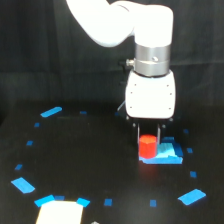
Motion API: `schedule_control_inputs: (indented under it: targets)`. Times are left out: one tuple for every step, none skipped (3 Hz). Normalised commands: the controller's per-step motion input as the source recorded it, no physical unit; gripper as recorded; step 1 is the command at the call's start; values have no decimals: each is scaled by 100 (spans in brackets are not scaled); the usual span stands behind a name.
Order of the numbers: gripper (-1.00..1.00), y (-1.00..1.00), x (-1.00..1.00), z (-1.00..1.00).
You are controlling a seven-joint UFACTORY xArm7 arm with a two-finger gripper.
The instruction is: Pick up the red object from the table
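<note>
White arm's gripper [149,134], fingers apart, straddles the small red-orange stubby cylinder [147,146] on the black matte table [90,160], at the blue square patch's [167,154] nine o'clock edge. Close squarely, then lift vertically.

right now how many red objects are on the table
1. The red object sits between the fingers of the tool, on the near-left edge of the large blue patch. No other red shows, though the arm could hide something behind it.

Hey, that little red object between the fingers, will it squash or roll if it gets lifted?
The red object looks like a solid stubby block, so probably stiff. Standing upright on the blue patch, it seems unlikely to roll. Being small, it is probably light.
</note>
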Motion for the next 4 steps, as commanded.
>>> schedule_control_inputs:
  targets:
    - [-100, 100, -43, 100]
    - [-100, 100, -35, 100]
    - [-96, 100, 6, 100]
    - [-64, -100, -79, 100]
